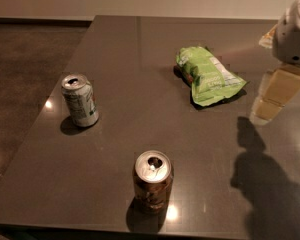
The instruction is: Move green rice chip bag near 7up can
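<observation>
The green rice chip bag [209, 76] lies flat on the dark table, right of centre, with its white label panel facing up. The 7up can [80, 100] stands upright at the left side of the table, far from the bag. My gripper [268, 109] hangs above the table at the right edge of the view. It is just right of the bag and apart from it, and holds nothing that I can see.
A brown, copper-coloured can [152, 181] stands upright near the front edge of the table [140, 49]. The table's left edge runs diagonally beside the 7up can, with floor [25, 64] beyond it. The arm's shadow falls on the front right of the table.
</observation>
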Controlling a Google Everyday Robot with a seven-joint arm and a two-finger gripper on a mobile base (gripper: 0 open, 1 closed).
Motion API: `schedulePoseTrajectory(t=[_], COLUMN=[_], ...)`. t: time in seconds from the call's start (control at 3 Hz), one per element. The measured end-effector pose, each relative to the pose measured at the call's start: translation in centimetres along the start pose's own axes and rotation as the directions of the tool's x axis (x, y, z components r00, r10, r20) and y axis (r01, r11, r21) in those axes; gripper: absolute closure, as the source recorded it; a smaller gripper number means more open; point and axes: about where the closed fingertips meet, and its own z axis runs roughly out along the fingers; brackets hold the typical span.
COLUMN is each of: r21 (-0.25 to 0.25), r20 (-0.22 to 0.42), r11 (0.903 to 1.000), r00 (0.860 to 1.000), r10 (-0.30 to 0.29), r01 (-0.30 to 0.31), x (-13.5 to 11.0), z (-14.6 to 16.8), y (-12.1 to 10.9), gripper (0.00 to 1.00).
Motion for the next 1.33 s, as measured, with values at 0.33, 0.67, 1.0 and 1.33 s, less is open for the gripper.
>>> schedulePoseTrajectory(t=[0.33, 0.67, 1.0, 1.33], r21=[0.072, 0.098, 0.079, 0.030], r20=[-0.028, -0.017, 0.019, 0.049], r11=[0.9929, 0.9743, 0.9484, 0.9186], r00=[0.995, 0.979, 0.952, 0.919], r10=[0.097, 0.205, 0.306, 0.392], r01=[-0.095, -0.203, -0.307, -0.394], x=[-1.7, -2.5, -2.4, -2.6], z=[2.6, 5.1, 7.6, 10.4], y=[-3.7, -7.0, -10.1, -12.0], gripper=[0.00, 0.00, 0.00, 0.00])
